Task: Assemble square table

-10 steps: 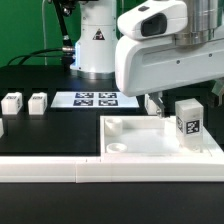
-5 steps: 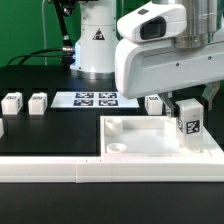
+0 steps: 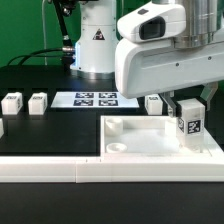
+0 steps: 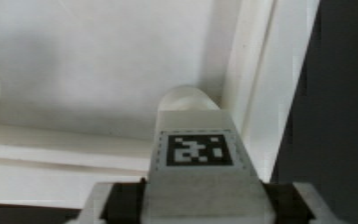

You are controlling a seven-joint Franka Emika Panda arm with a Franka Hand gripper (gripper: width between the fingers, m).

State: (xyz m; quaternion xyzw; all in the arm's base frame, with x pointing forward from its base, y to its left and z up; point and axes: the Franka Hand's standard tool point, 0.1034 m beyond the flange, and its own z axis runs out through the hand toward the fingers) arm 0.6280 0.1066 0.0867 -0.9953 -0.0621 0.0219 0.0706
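Observation:
The white square tabletop (image 3: 150,140) lies on the black table at the exterior view's right, rim up, with a round socket (image 3: 117,128) at its near-left corner. My gripper (image 3: 187,108) is shut on a white tagged leg (image 3: 188,125) and holds it upright at the tabletop's near-right corner. In the wrist view the leg (image 4: 201,140) runs out from between the dark pads (image 4: 130,198) toward the tray's inner corner beside its rim (image 4: 247,70). Three more legs rest on the table: two (image 3: 12,102) (image 3: 38,102) at the left and one (image 3: 154,103) behind the tabletop.
The marker board (image 3: 95,99) lies flat behind the tabletop. A long white border wall (image 3: 60,170) runs along the front edge. The arm's white body (image 3: 165,55) hangs over the tabletop's back right. The robot base (image 3: 95,45) stands at the back.
My gripper closed on the tagged leg, uncovering more of the leg behind the tabletop. Between half a second ago and now nothing has visibly moved.

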